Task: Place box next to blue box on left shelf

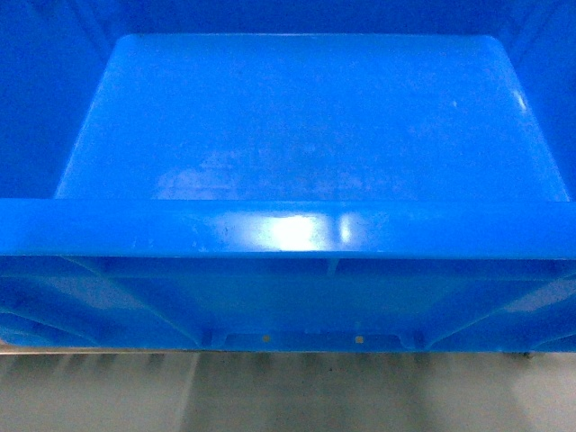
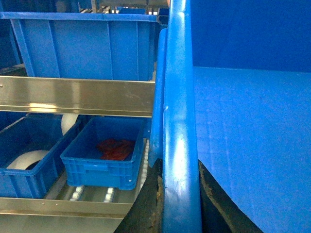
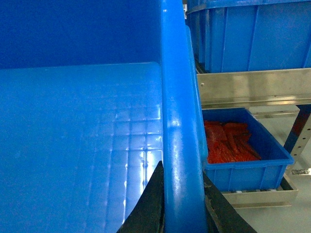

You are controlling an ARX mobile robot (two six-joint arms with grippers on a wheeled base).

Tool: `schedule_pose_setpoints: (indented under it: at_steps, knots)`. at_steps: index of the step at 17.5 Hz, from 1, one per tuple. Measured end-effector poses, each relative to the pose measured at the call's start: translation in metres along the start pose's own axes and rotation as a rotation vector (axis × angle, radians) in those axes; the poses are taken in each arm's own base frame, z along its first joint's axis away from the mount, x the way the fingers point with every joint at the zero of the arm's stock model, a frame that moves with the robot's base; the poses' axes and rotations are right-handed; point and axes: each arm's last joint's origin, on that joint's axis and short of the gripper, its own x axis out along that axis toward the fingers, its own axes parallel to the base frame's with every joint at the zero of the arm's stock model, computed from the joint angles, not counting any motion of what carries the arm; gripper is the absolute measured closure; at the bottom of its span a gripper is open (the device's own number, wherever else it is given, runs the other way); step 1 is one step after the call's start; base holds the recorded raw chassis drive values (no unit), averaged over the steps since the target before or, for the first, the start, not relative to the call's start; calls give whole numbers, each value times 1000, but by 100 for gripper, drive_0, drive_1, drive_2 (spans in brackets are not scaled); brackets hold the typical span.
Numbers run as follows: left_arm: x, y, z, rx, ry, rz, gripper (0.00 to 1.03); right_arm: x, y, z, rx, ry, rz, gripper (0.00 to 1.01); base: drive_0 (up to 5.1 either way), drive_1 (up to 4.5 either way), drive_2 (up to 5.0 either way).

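The box [image 1: 306, 117], a large bright-blue crate, fills the head view with its glossy floor and near rim. Neither gripper shows in that view. In the left wrist view my left gripper [image 2: 179, 165] is shut on the box's left rim [image 2: 180, 107], one dark finger on each side. The right wrist view has my right gripper [image 3: 181, 170] shut the same way on the right rim [image 3: 177, 111]. Another large blue box [image 2: 82, 46] stands on the upper shelf level just beyond the left rim.
A steel shelf rail [image 2: 77, 96] runs below that blue box. Under it sit a small blue bin with red items [image 2: 104, 158] and a bin with a white roll [image 2: 24, 155]. On the right are another large crate [image 3: 248, 34], a rail [image 3: 252, 87] and a bin of red items [image 3: 243, 150].
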Motion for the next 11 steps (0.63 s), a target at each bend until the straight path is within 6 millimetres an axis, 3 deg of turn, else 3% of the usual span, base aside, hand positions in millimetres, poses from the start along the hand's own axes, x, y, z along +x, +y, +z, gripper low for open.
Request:
schedule_pose_setpoints:
  at_steps: [11]
  knots:
    - [0, 0, 1, -2, -7, 0, 92, 0, 0, 0, 1, -5, 0, 93, 0, 0, 0]
